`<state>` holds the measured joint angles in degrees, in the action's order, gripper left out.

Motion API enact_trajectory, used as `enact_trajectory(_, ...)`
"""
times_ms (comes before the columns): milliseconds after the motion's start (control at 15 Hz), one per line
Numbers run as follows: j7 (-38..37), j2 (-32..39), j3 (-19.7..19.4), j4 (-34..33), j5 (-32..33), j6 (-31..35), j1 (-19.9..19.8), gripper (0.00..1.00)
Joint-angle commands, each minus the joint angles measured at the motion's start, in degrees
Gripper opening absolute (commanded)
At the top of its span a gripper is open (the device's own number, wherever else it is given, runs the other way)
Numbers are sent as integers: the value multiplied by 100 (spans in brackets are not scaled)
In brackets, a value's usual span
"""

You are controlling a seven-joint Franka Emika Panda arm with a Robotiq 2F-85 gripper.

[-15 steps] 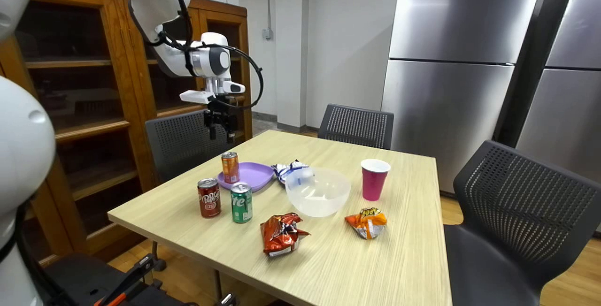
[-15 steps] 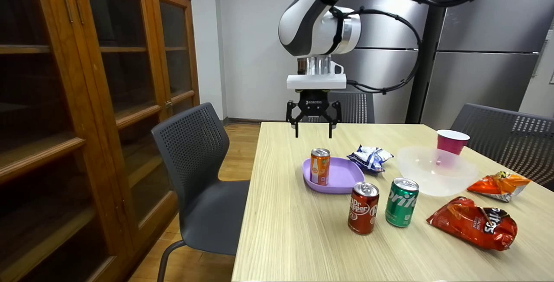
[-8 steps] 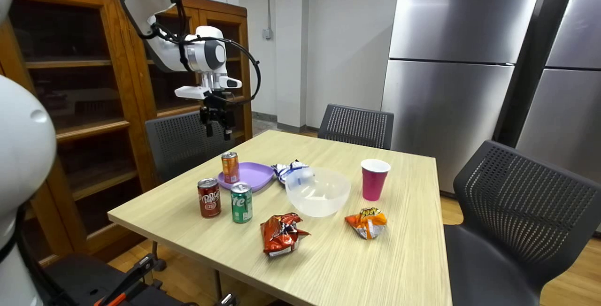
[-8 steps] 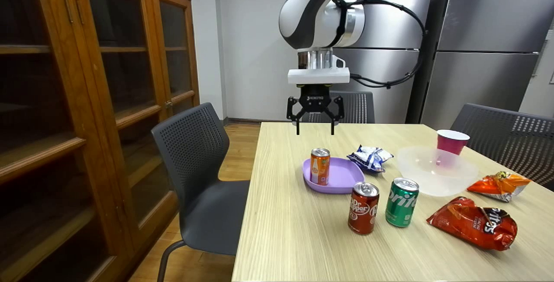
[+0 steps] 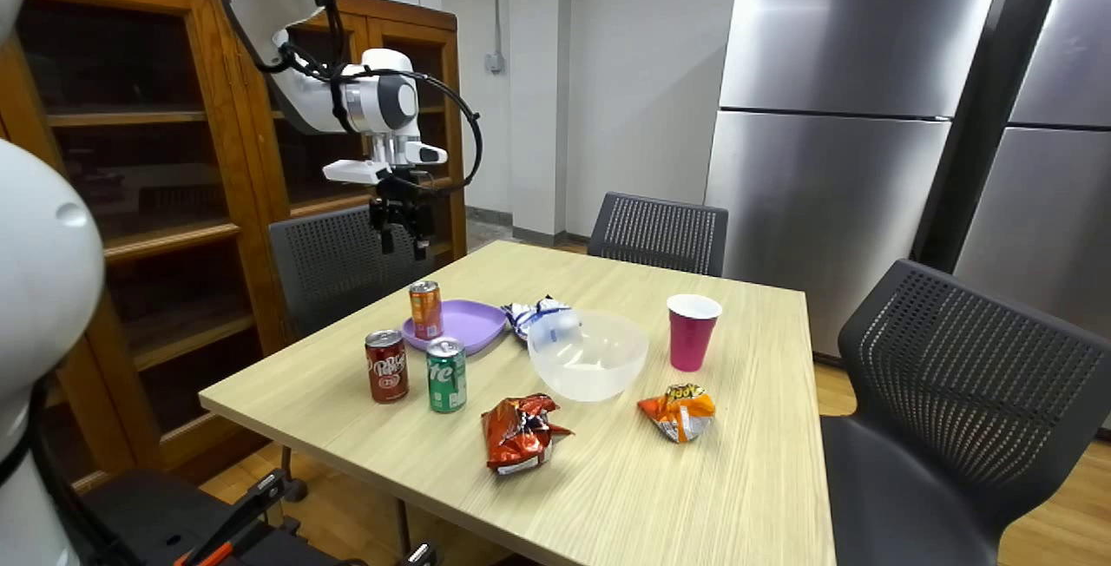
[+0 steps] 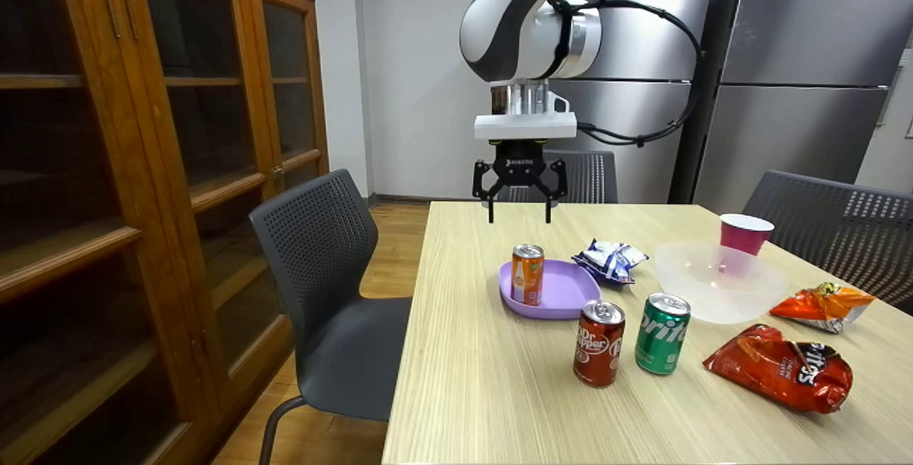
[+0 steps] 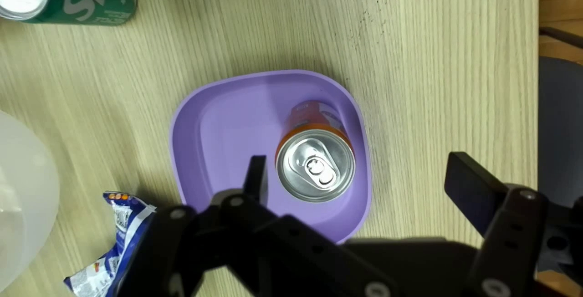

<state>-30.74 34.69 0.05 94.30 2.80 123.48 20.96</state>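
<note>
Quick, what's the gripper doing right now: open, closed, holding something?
Gripper: open, fingers wide apart, holding nothing; the orange can stands lower down, untouched.

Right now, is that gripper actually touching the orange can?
Apart. In an exterior view, the open gripper hangs above the orange can, with a strip of tabletop showing between its lower end and the can's top.

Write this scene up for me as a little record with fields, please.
End effector: open, holding nothing, above the table
Nearest thing: orange can, upright
Its place: standing in the purple plate
Other cans: red can and green can, upright
Bags: blue bag, red bag, orange bag
Also there: pale bowl, pink cup
</note>
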Motion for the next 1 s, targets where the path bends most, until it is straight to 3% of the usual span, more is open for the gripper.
enact_trajectory(0, 68, -65, 112, 93, 17, 15, -74, 100)
enact_trajectory(933, 495, -1031, 209, 1853, 252, 519, -137, 100)
